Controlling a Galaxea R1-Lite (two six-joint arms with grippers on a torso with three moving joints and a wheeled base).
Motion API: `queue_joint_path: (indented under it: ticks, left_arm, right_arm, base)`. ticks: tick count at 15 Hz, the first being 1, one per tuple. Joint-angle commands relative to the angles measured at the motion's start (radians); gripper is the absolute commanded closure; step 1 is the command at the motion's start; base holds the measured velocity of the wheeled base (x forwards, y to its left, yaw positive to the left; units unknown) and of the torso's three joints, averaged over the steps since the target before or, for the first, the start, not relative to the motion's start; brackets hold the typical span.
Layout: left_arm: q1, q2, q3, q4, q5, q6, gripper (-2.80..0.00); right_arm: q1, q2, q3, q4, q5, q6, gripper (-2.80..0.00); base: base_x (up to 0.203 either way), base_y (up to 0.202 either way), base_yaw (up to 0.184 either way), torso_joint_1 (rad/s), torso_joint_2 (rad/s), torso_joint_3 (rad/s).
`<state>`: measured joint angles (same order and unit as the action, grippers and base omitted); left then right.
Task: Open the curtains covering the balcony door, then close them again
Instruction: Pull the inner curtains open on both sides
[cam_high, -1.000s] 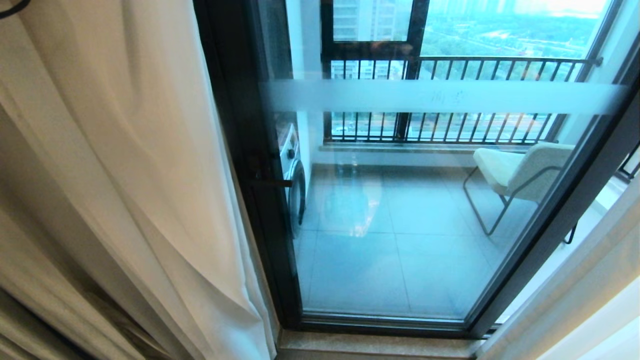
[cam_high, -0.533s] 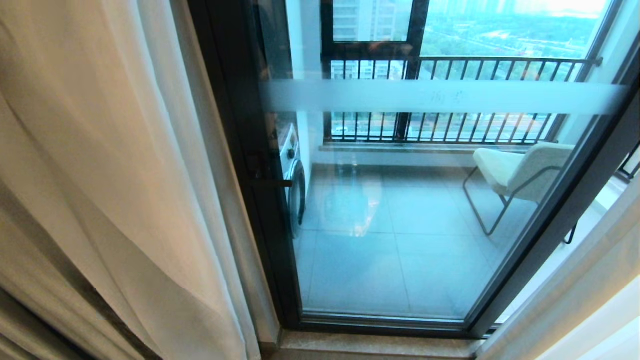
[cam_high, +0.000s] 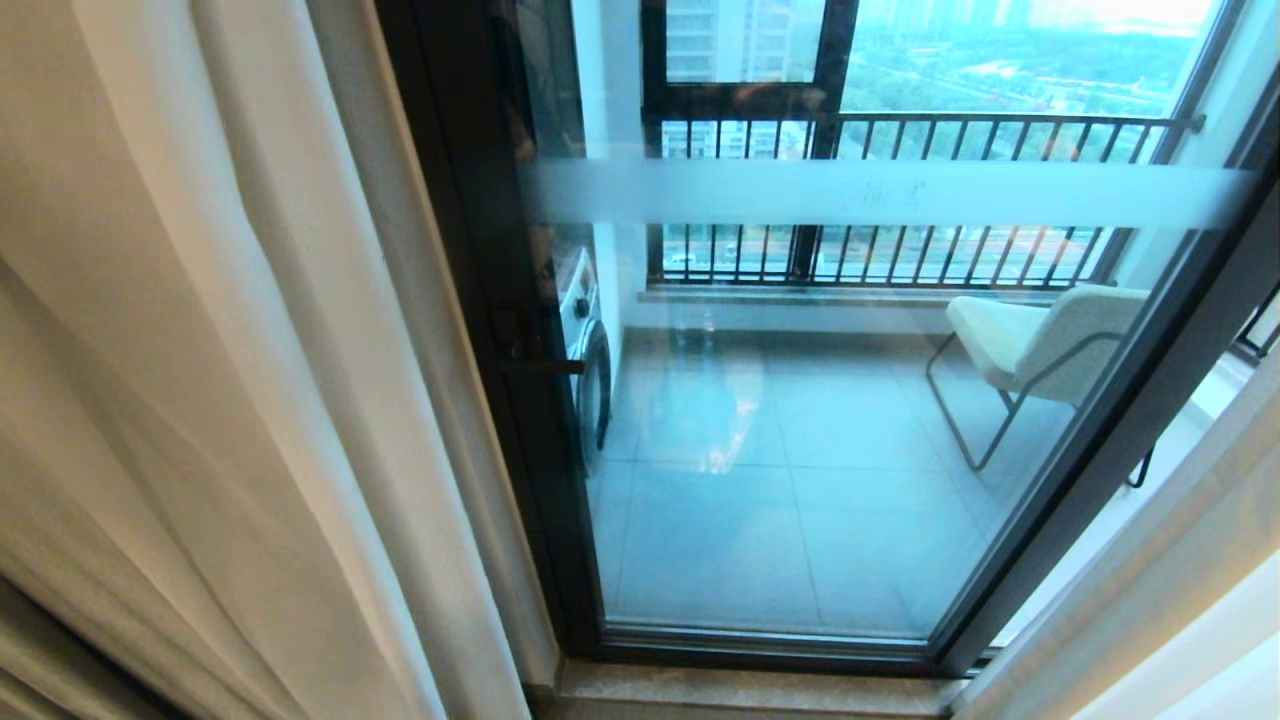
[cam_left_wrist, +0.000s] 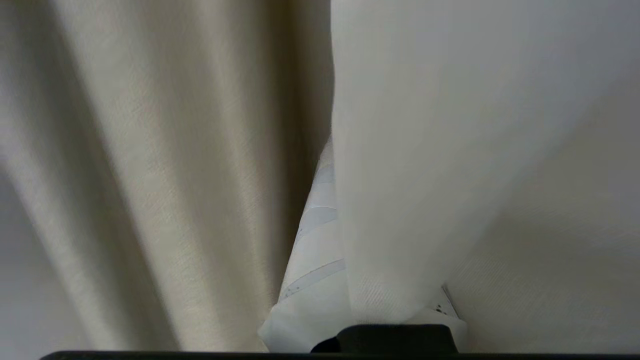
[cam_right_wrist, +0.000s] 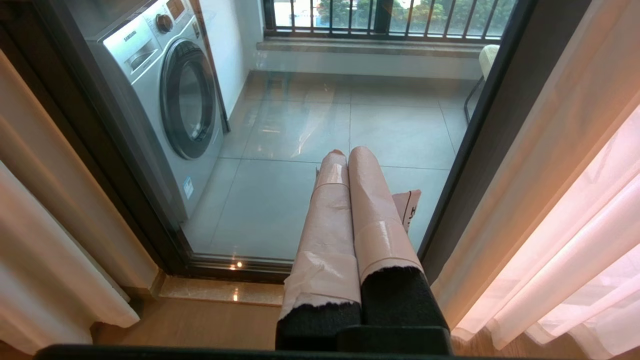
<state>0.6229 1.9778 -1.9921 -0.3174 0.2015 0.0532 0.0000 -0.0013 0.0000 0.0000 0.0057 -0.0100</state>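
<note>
The curtains (cam_high: 200, 350) hang bunched at the left of the head view, white sheer over beige, clear of the glass. The balcony door (cam_high: 800, 450) stands uncovered, with its dark frame (cam_high: 480, 300) and frosted band (cam_high: 880, 192). Neither arm shows in the head view. My left gripper (cam_left_wrist: 330, 165) is buried in the curtain folds (cam_left_wrist: 450, 150), shut on a white fold that drapes over one side; one taped finger (cam_left_wrist: 312, 280) shows. My right gripper (cam_right_wrist: 347, 152) hangs low before the door, shut and empty.
A washing machine (cam_right_wrist: 170, 100) stands behind the glass on the left, a pale chair (cam_high: 1040, 340) on the balcony's right. Another curtain (cam_high: 1150, 580) hangs at the right edge. A stone threshold (cam_high: 750, 690) runs under the door.
The left curtain has slid further left, baring more of the door's dark frame, and its slanted, stretched folds now hang straighter. The right arm has kept still.
</note>
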Motion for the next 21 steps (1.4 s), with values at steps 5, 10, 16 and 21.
queue_joint_path:
  ticks: [5,10,16,21]
  left_arm:
    - [0.126,0.063,-0.004,-0.003,0.001,-0.003,0.0]
    - [0.205,0.104,-0.004,-0.008,0.001,-0.03,0.0]
    - [0.252,0.127,-0.004,-0.022,0.001,-0.032,0.0]
    - [0.199,0.088,-0.003,-0.015,-0.004,-0.051,0.0]
  right_arm:
    - [0.0,0.001,0.0,0.0,0.0,-0.001,0.0]
    - [0.0,0.001,0.0,0.0,0.0,-0.001,0.0]
    - [0.0,0.001,0.0,0.0,0.0,-0.001,0.0]
    - [0.0,0.001,0.0,0.0,0.0,-0.001,0.0]
  base:
    - [0.0,0.0,0.0,0.0,0.0,0.0]
    - [0.0,0.0,0.0,0.0,0.0,0.0]
    - [0.0,0.0,0.0,0.0,0.0,0.0]
    - [0.0,0.0,0.0,0.0,0.0,0.0]
